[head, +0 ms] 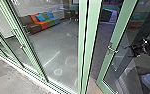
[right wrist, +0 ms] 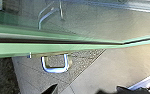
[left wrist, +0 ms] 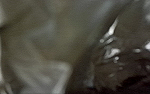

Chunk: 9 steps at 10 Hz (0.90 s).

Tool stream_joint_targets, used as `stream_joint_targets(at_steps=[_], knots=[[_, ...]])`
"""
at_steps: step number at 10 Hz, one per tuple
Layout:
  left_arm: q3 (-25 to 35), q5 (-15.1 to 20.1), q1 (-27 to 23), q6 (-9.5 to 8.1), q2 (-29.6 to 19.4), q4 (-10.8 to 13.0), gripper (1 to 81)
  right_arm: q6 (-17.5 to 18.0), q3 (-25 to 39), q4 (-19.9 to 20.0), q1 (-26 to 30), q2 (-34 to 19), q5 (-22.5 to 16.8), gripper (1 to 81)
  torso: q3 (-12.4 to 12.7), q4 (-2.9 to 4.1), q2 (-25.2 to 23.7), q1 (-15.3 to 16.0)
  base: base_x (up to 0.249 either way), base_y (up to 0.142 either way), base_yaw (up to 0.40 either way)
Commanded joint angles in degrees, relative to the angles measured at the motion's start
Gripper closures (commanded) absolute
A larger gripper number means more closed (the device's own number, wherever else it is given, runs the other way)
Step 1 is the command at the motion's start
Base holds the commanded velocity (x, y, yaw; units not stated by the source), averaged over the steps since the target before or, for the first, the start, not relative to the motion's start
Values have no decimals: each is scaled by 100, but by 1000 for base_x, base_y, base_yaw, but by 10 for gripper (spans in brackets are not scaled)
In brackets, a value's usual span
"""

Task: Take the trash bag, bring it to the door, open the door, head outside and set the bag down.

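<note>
In the head view, the green-framed glass door (head: 115,37) stands ajar beside the green post, with a metal handle (head: 112,50) on it. My right gripper (head: 131,47) is to the right of that handle, apart from it. The right wrist view has the bracket-shaped handle (right wrist: 55,70) on the green door frame (right wrist: 91,47). Dark fingertips of my right gripper (right wrist: 79,89) stand apart there, short of the handle, holding nothing. Dark, shiny, crumpled plastic of the trash bag (left wrist: 111,72) is close up in the left wrist view.
Glass panels in green frames (head: 82,50) run along the left. Behind them, a colourful sofa (head: 42,23) stands on a grey floor. Paving (head: 6,72) lies at the lower left, and a low sill (head: 33,79) borders the panels.
</note>
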Motion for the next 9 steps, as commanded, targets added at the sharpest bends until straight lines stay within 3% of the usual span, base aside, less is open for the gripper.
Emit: stream_joint_targets(at_steps=[1,3,4,5,6,7,8,9], knots=[[60,514,31,38,-37,-2,811,-68,3,-57,1097,-623,-252,10,0,0,0,0,0,0,0],[52,514,40,38,-28,7,811,-77,30,-84,1238,-1003,-261,10,2,0,0,0,0,0,0],[52,514,40,38,-19,7,811,-68,109,-119,1238,-1196,-261,10,-308,-277,0,0,0,0,0],[52,514,40,38,-19,16,811,-77,127,-136,1221,-1302,-261,10,-521,-224,0,0,0,0,0],[52,514,40,38,-10,16,811,-86,127,-136,1220,-1328,-252,10,-572,-232,0,0,0,0,0],[52,514,40,38,-10,7,811,-86,109,-136,1229,-1320,-243,10,-609,-93,-2,-5,0,0,0],[60,514,57,38,-10,7,811,-95,83,-110,1238,-1302,-243,10,-341,-115,-2,-7,0,0,0],[52,506,66,46,-10,7,811,-155,13,-93,1238,-1250,-243,10,-444,-119,0,-2,0,0,0]])
